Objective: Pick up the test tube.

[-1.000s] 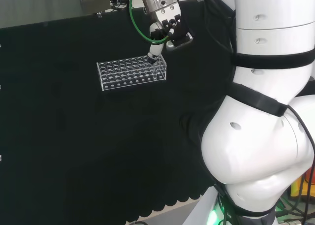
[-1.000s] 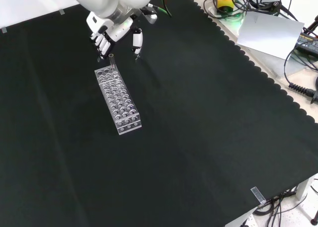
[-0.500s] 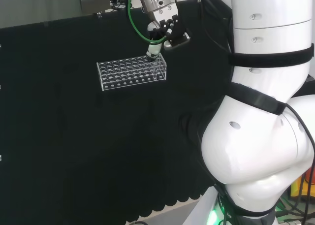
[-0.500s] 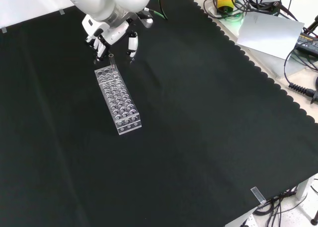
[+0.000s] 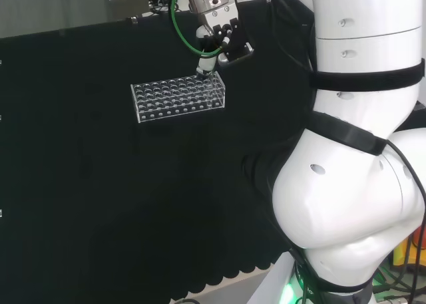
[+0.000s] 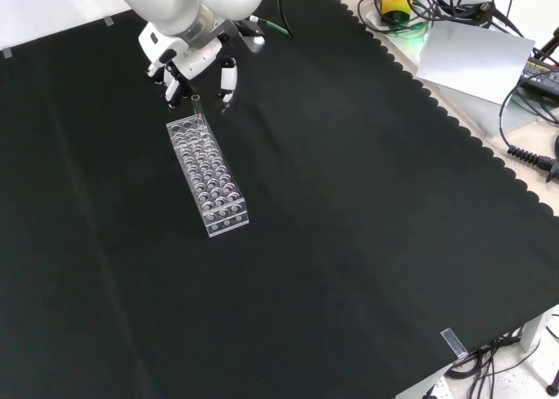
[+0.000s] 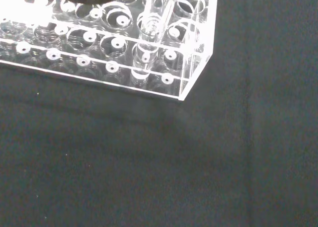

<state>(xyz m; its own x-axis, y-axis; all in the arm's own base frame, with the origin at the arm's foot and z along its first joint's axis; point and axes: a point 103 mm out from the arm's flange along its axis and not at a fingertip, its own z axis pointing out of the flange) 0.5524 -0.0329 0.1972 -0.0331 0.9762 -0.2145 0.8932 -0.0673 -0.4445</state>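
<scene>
The test tube (image 6: 196, 107) stood upright in the clear rack's (image 6: 208, 174) far end hole on the table (image 6: 349, 207). The hand (image 6: 194, 63) hovered above it, fingers (image 6: 226, 79) seemingly apart, holding nothing.

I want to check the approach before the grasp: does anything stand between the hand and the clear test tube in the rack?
Nothing visible does. The clear glass test tube stands upright at the end of the clear plastic rack, and the black and white hand hangs just above that end, fingers pointing down.
</scene>
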